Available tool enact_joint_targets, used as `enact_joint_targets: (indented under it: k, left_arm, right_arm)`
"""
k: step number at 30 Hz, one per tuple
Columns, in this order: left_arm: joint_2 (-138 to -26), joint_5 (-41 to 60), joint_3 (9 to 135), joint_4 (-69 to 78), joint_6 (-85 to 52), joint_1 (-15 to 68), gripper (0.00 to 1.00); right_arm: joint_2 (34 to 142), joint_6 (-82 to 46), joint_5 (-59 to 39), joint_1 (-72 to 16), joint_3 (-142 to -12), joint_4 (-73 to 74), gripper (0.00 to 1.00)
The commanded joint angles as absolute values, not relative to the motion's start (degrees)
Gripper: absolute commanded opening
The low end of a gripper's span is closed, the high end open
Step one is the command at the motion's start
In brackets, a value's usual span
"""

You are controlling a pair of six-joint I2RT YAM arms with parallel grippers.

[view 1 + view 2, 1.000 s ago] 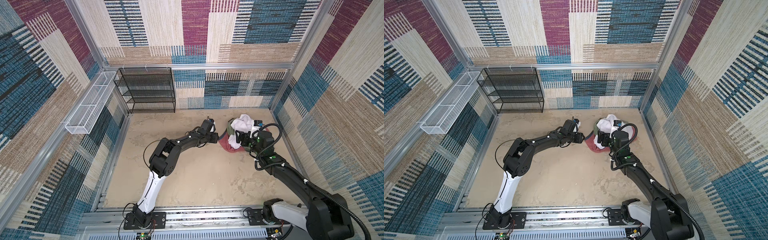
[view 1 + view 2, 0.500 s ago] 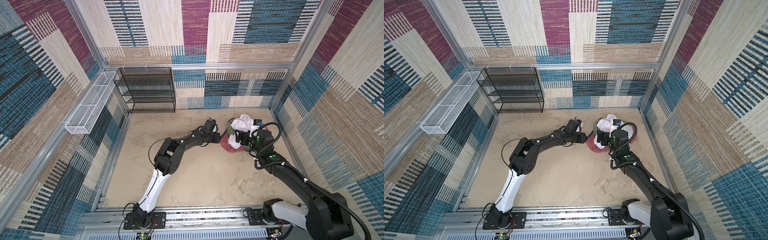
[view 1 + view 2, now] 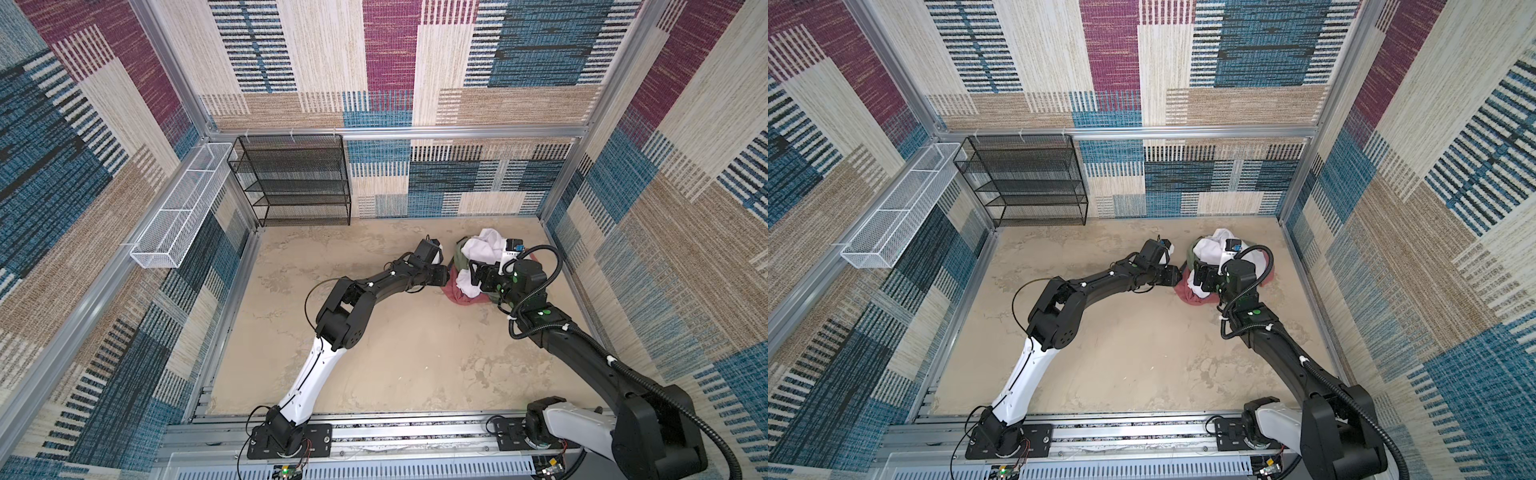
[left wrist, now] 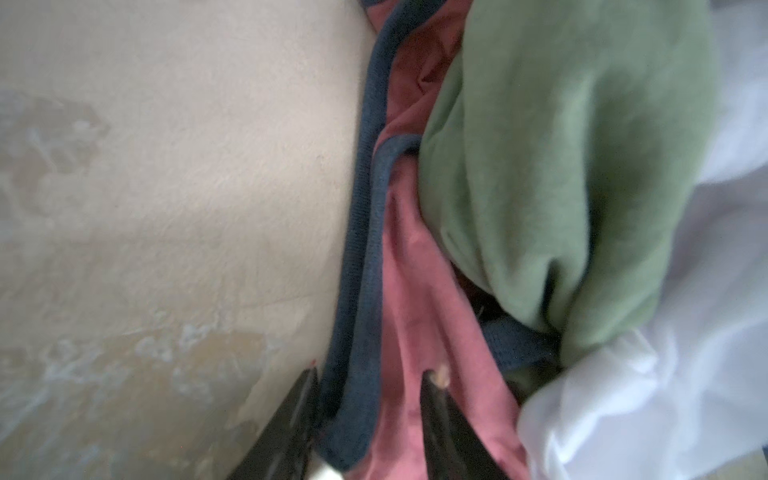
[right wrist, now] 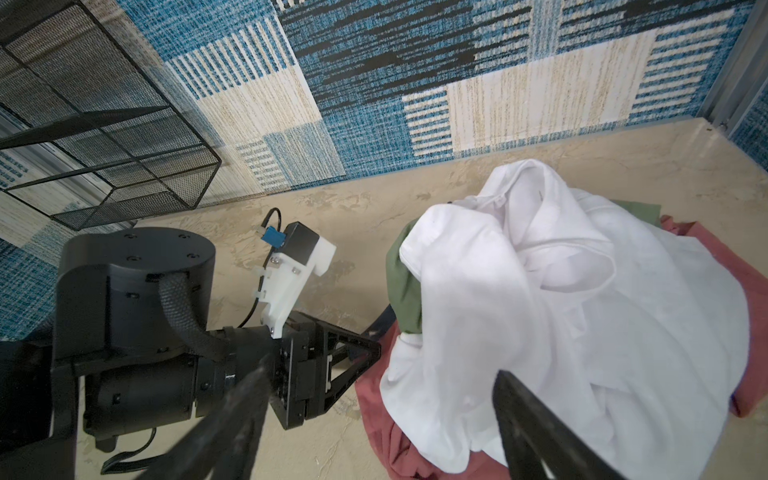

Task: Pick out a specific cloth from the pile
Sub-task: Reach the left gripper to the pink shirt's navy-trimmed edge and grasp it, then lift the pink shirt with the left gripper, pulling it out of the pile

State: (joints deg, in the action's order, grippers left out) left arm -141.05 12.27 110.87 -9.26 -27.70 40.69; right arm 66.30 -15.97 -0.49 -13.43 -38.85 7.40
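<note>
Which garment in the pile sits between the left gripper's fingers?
The salmon-red T-shirt, the only one edged with navy trim; the olive-green garment and white garment lie outside the fingers.

pile [image 3: 484, 249] right, rack [image 3: 297, 183] behind left

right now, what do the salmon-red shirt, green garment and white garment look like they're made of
salmon-red shirt: soft matte cotton-like jersey, limp folds, with ribbed navy trim. green garment: thicker, faintly fuzzy knit, perhaps fleece, in rounded folds. white garment: thin, smooth woven-looking cloth, crisp creases; fibre unclear.
</note>
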Motion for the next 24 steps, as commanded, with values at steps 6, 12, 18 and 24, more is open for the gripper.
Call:
enact_joint_targets:
  k: [6,12,18,24]
  left_arm:
    - [-140.7,8.7,111.5,-14.4,-27.1,40.8,0.0]
    - [-137.4,8.9,112.0,-14.2,-26.5,40.9,0.0]
    - [-133.4,9.9,113.0,-14.3,-26.8,41.0,0.0]
    - [-131.1,11.7,117.3,-16.0,-25.7,41.0,0.0]
  right_arm:
    - [63.3,-17.6,-0.8,-13.4,-38.7,7.2,0.87]
    - [61.1,-17.1,0.3,-13.4,-38.2,6.5,0.87]
    - [60.8,-16.6,0.1,-13.4,-39.4,5.0,0.88]
    - [59.6,-16.3,1.1,-13.4,-39.0,4.0,0.88]
